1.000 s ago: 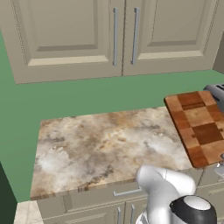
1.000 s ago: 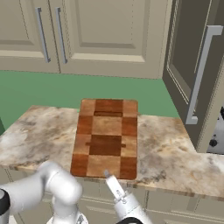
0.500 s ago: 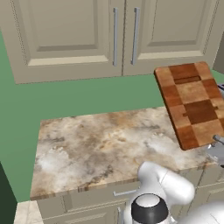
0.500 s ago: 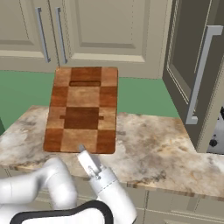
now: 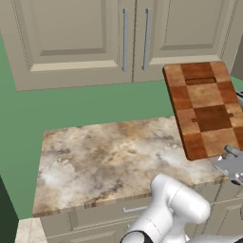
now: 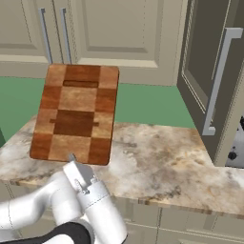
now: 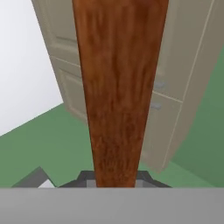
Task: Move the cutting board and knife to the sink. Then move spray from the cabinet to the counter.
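The claw (image 6: 72, 158) is shut tight on the bottom edge of the one cutting board (image 6: 77, 112). The board is up in the air, standing almost upright above the counter (image 5: 114, 159). No part of it touches the stone top. In the hand view the board's thin edge (image 7: 119, 92) runs straight up from between the fingers. The counter has lots of bare room from its left edge to its front edge. Behind it hangs the cabinet (image 5: 85, 38) with two doors shut and two long grey handles (image 5: 125, 40) side by side.
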Robot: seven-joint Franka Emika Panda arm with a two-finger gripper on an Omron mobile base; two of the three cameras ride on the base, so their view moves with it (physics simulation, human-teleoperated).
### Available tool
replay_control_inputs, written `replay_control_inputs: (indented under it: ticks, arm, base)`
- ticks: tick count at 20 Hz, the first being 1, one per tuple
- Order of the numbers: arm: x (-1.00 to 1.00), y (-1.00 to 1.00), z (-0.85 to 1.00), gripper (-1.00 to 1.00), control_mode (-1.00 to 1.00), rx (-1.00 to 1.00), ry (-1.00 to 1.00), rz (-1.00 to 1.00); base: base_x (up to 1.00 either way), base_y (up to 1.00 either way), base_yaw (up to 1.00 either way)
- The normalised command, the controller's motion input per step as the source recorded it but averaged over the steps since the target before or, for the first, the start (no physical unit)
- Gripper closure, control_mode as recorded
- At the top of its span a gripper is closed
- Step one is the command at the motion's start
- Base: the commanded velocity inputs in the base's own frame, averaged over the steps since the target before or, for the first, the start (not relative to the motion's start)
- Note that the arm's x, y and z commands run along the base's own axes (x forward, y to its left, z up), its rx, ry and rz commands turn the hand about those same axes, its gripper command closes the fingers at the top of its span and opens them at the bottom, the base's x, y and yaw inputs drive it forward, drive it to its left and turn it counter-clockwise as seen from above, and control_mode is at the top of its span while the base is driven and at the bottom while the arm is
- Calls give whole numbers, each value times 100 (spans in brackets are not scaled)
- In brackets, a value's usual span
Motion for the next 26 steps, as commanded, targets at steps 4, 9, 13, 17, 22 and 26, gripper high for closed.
replay_control_inputs:
  ticks: [4,9,13,17,22,26]
  arm:
    - [0,0,0,100,-100,0,0,0]
    - [-46,0,0,100,-100,0,-8,0]
    - [-21,0,0,100,100,0,-2,0]
    - [0,0,0,100,100,0,0,0]
    - [0,0,0,100,100,0,0,0]
    - [0,0,0,100,100,0,0,0]
  base:
    - [0,0,0]
    - [0,0,0]
    - [-70,0,-2]
    - [-96,0,-6]
    - [-99,-13,-7]
    - [-93,-65,-14]
